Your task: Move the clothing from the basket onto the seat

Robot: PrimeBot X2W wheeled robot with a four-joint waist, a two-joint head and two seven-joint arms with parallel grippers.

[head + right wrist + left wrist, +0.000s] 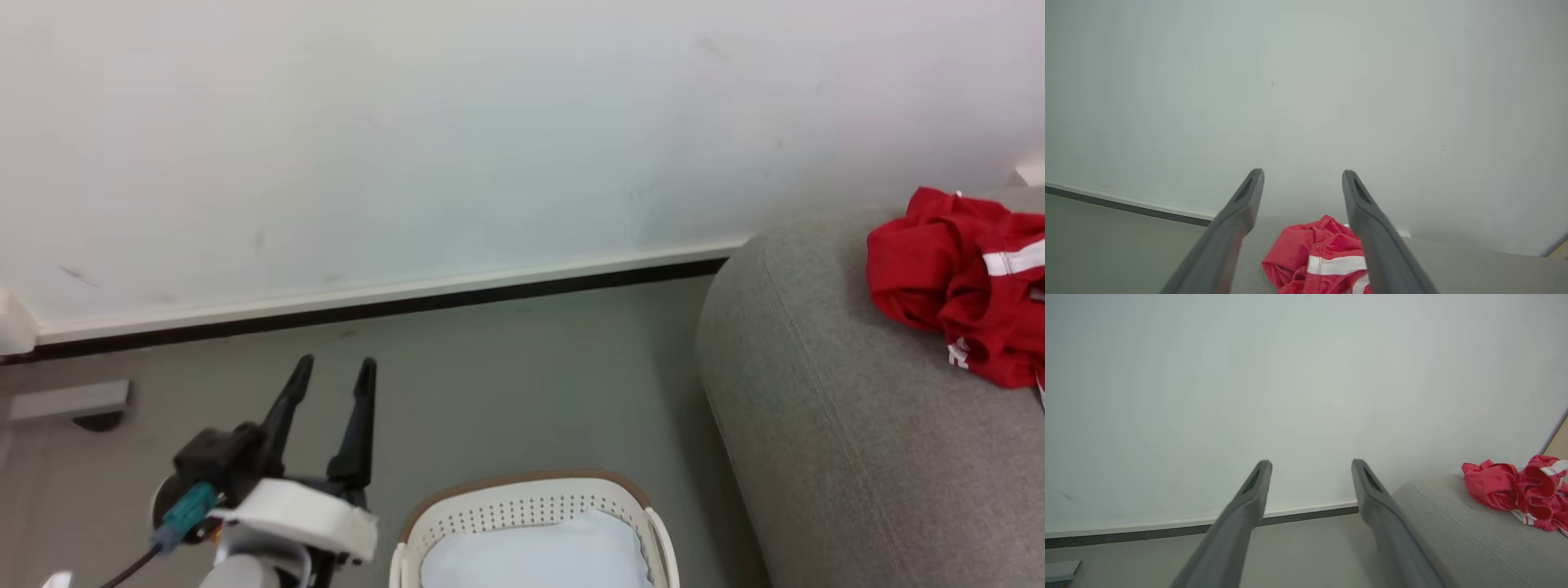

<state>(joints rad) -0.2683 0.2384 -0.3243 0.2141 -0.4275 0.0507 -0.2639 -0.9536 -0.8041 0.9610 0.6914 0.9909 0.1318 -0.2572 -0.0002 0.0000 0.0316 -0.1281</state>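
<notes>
- The basket [522, 502] stands on the floor [506, 392], just left of the seat [816, 425]. The head view's bottom edge cuts it off, so its long axis cannot be told.
- A pale cloth [539, 555] lies inside the basket.
- A red garment [947, 278] with white stripes lies crumpled on the seat top, with no clear long axis.
- The left gripper [337, 363] hangs over the floor left of the basket, fingers spread and empty, pointing at the wall [490, 122].
- The right gripper [1302, 173] has its fingers spread and empty and points at the wall. The garment shows between them.
</notes>
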